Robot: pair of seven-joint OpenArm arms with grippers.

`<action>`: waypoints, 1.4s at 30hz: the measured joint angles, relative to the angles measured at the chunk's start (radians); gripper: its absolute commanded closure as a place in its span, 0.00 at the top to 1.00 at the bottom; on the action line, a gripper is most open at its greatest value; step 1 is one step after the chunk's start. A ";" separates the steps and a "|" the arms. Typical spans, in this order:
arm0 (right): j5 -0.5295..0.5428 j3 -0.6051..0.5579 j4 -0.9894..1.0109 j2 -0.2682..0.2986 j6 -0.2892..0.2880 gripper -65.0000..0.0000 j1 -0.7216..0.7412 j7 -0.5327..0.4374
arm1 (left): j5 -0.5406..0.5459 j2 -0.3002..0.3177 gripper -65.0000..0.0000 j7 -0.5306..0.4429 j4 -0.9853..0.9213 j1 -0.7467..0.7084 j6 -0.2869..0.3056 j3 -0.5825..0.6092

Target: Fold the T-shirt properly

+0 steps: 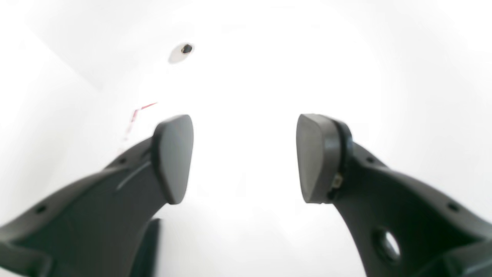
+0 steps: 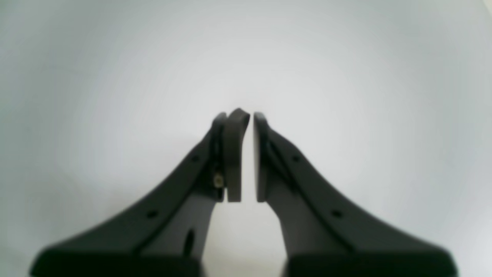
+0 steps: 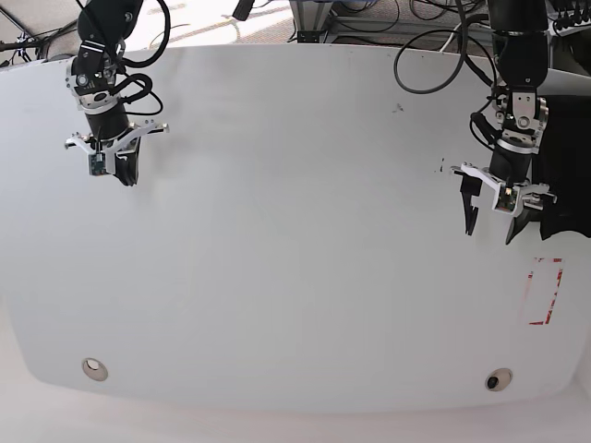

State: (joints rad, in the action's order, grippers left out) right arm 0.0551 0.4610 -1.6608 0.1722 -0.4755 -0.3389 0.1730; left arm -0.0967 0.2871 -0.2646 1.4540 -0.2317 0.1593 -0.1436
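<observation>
Currently I see the left gripper [image 3: 491, 214] spread wide over bare white table [image 3: 295, 231], holding nothing | right gripper [image 3: 122, 164] pinched nearly closed, empty, well apart at the other side | T-shirt [image 3: 565, 189]: only a black strip at the table's edge just beside my left gripper | red outlined rectangle [image 3: 542, 292] near it.

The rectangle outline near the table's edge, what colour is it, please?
Red rectangle outline, clearest in the base view.

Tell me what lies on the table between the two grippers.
Nothing: in the base view, only bare white table stretches between the right gripper and the left gripper.
</observation>
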 measured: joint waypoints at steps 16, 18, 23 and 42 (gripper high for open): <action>0.052 0.067 -0.018 -0.132 -0.008 0.07 -0.423 -0.286 | 0.001 -0.105 0.59 -0.140 0.312 -0.740 -0.046 0.076; 0.096 0.063 -0.034 -0.134 -0.009 0.07 -0.479 -0.278 | 0.002 -0.103 0.59 -0.143 0.328 -0.827 -0.053 0.074; 0.175 0.048 -0.038 -0.132 -0.016 0.07 -0.635 -0.294 | 0.010 -0.095 0.59 -0.140 0.275 -0.959 -0.066 0.086; -0.051 -0.168 0.819 -0.105 -0.026 0.07 -0.271 -0.301 | 0.011 -0.144 0.59 -0.138 -1.041 -0.207 -0.055 0.165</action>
State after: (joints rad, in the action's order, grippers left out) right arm 0.0040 0.2928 -0.8413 0.0677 -0.5014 -0.6098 -0.1280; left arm -0.0853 0.1432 -0.4026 0.4126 -0.4389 0.1043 0.0212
